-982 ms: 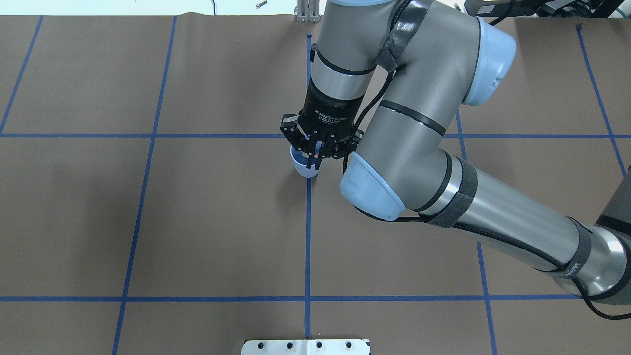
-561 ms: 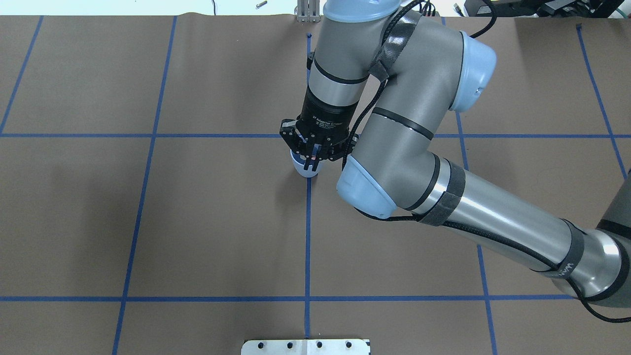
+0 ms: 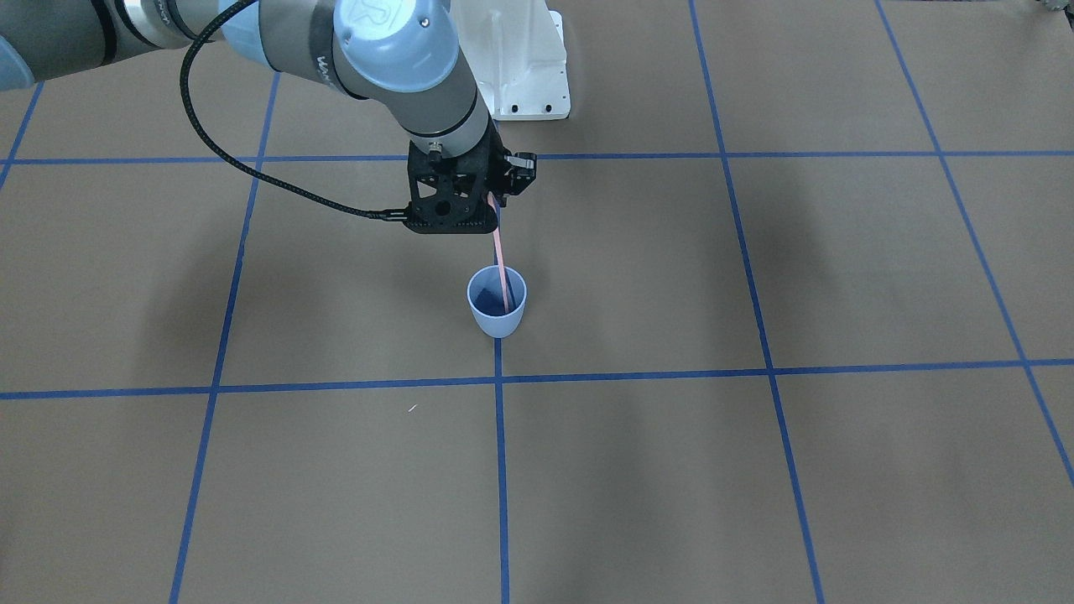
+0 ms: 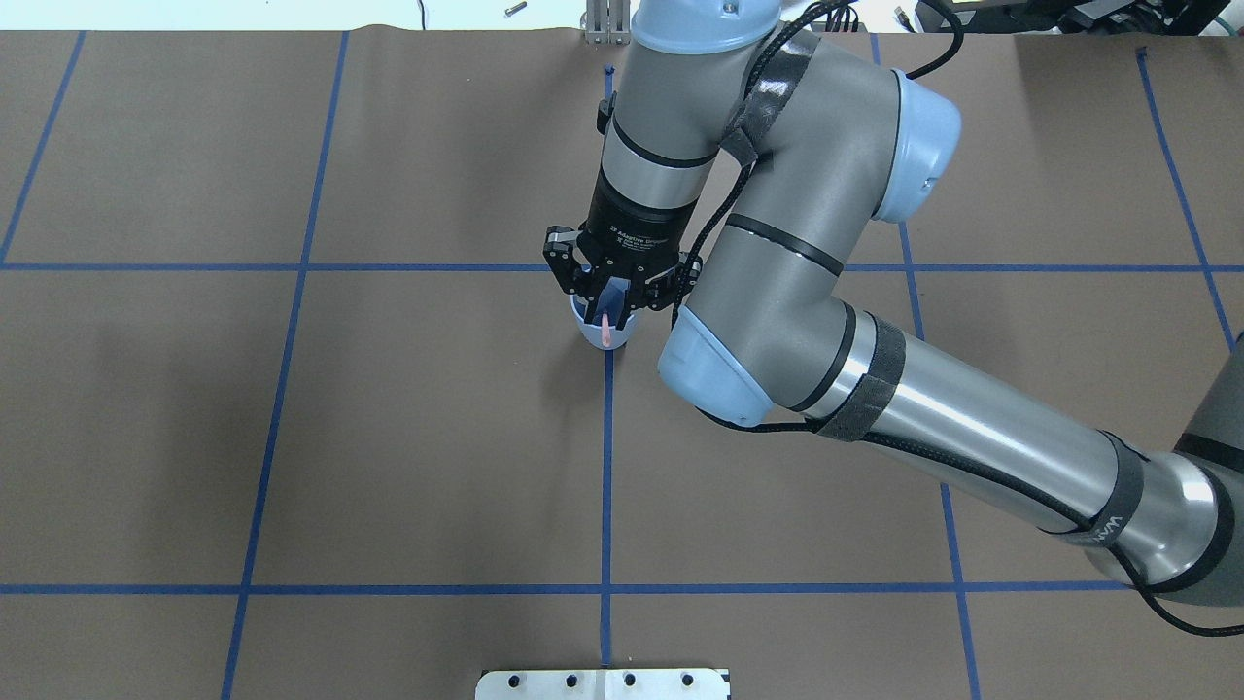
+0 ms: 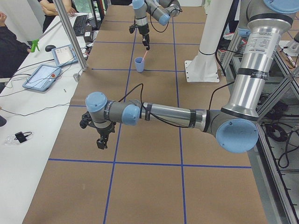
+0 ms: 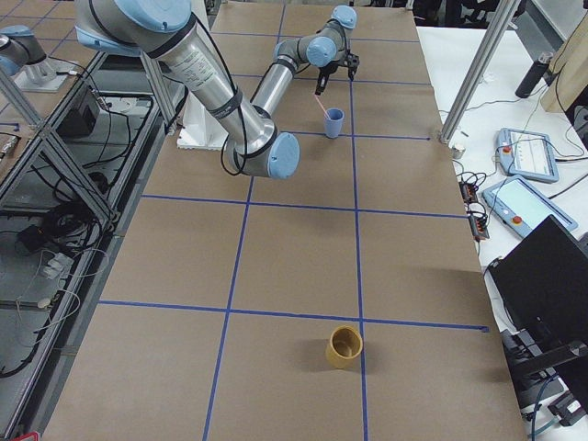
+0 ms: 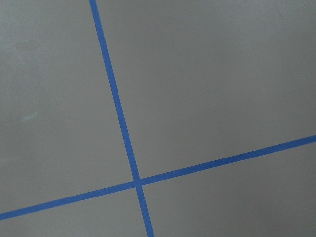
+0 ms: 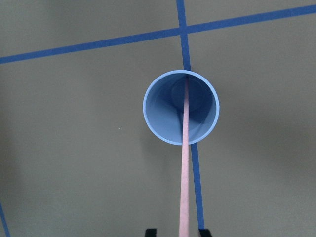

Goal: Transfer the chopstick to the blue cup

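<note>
Right wrist-mounted view is showing the right gripper [image 8: 177,232] at the bottom edge with jaws standing apart, clear of the chopstick [image 8: 184,168], which is running straight up the frame from between them and is ending inside the blue cup [image 8: 154,111] at centre.

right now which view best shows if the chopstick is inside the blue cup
Right wrist-mounted: it looks straight down the chopstick into the blue cup, its lower end inside the rim. Front-facing shows it slanting in; overhead shows only a pink stub; side views are too small.
</note>
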Robot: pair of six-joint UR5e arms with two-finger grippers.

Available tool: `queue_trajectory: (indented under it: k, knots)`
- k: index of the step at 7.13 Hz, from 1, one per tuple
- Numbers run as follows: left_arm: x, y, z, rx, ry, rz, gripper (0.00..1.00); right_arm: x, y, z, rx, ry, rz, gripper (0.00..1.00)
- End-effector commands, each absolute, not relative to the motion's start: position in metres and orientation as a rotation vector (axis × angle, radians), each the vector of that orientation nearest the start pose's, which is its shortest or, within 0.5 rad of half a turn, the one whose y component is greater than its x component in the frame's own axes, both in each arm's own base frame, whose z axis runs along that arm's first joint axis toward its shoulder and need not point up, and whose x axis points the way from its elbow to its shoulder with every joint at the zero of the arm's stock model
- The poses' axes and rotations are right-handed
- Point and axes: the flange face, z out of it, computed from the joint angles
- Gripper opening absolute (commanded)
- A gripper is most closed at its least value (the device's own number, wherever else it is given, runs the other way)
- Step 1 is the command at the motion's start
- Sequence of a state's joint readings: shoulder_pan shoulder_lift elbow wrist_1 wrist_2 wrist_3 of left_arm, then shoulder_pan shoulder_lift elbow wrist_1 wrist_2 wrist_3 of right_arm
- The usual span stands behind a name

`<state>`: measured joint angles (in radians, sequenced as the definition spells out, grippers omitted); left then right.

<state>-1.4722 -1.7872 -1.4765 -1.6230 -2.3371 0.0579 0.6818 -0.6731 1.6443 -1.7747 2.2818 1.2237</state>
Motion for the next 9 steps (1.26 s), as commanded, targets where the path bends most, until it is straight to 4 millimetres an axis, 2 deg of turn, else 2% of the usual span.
queue_trajectory:
  k: [1, 2, 3, 4, 5, 6, 7, 8, 9]
  knots:
    - [-0.005, -0.595, 0.584, 0.149, 0.77, 0.216, 0.98, -0.474, -0.481, 0.079, -0.136, -0.986, 0.042, 1.0]
    - [-0.005, -0.595, 0.583, 0.15, 0.77, 0.215, 0.98, -0.465, -0.48, 0.079, -0.059, -1.032, 0.035, 1.0]
    - [-0.005, -0.595, 0.584, 0.149, 0.77, 0.216, 0.98, -0.45, -0.477, 0.099, 0.051, -1.072, 0.037, 1.0]
    - [-0.005, -0.595, 0.583, 0.151, 0.77, 0.217, 0.98, -0.442, -0.481, 0.108, 0.184, -1.141, 0.009, 1.0]
    - [-0.007, -0.595, 0.583, 0.152, 0.769, 0.214, 0.98, -0.413, -0.493, 0.154, 0.209, -1.145, 0.0, 1.0]
    - [-0.007, -0.595, 0.583, 0.152, 0.769, 0.214, 0.98, -0.379, -0.512, 0.184, 0.258, -1.117, -0.066, 1.0]
    - [-0.007, -0.595, 0.583, 0.153, 0.769, 0.215, 0.98, -0.339, -0.529, 0.22, 0.305, -1.078, -0.163, 1.0]
    - [-0.007, -0.595, 0.582, 0.155, 0.768, 0.215, 0.98, -0.295, -0.545, 0.26, 0.316, -1.037, -0.183, 1.0]
    - [-0.007, -0.595, 0.583, 0.155, 0.768, 0.217, 0.98, -0.235, -0.564, 0.305, 0.34, -0.978, -0.151, 1.0]
